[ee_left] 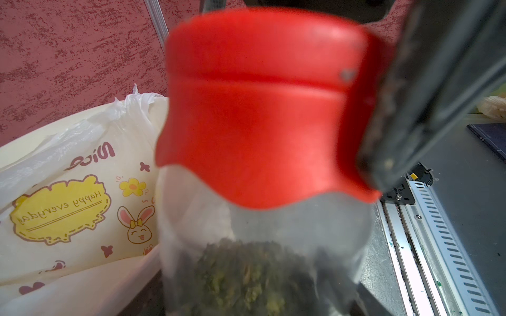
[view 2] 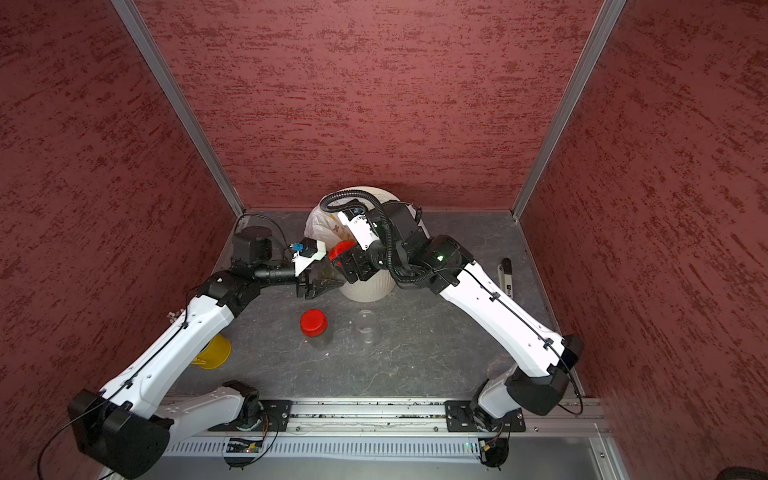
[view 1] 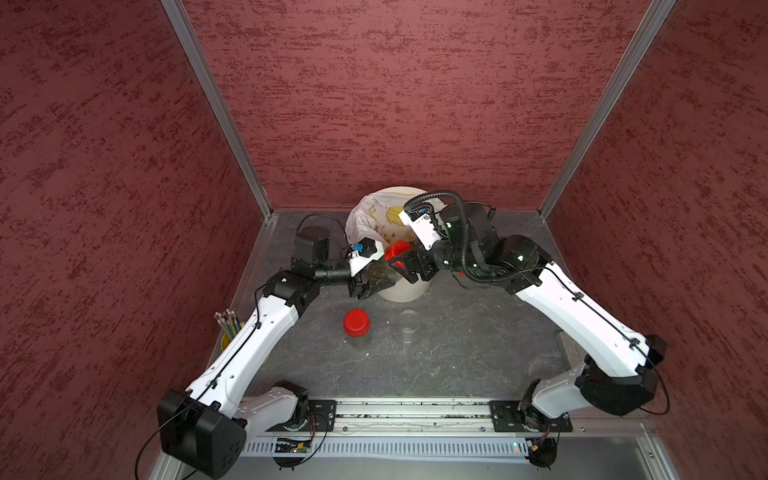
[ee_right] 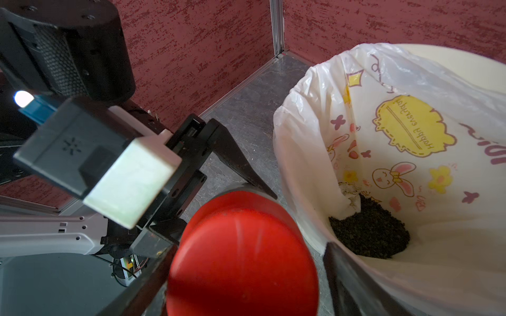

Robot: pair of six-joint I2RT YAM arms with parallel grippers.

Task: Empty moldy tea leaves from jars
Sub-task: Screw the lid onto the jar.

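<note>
My left gripper (view 1: 386, 282) is shut on a clear jar (ee_left: 273, 224) and holds it at the near rim of the cream bin (view 1: 401, 293). Olive-brown moldy tea leaves (ee_left: 246, 273) fill the jar's lower part. My right gripper (ee_right: 246, 251) stands open around that jar's red cap (ee_right: 243, 260), with a small gap showing at one finger (ee_right: 347, 276). A second red-capped jar (view 1: 356, 323) stands upright on the table. An uncapped clear jar (view 1: 409, 322) stands to its right and looks empty. Dark leaves (ee_right: 369, 232) lie in the bin's white bag.
A yellow cup of pencils (view 1: 226, 328) stands under my left arm by the left wall. A black-and-white tool (view 2: 506, 276) lies near the right wall. A metal rail (view 1: 415, 415) runs along the front edge. Red walls close three sides.
</note>
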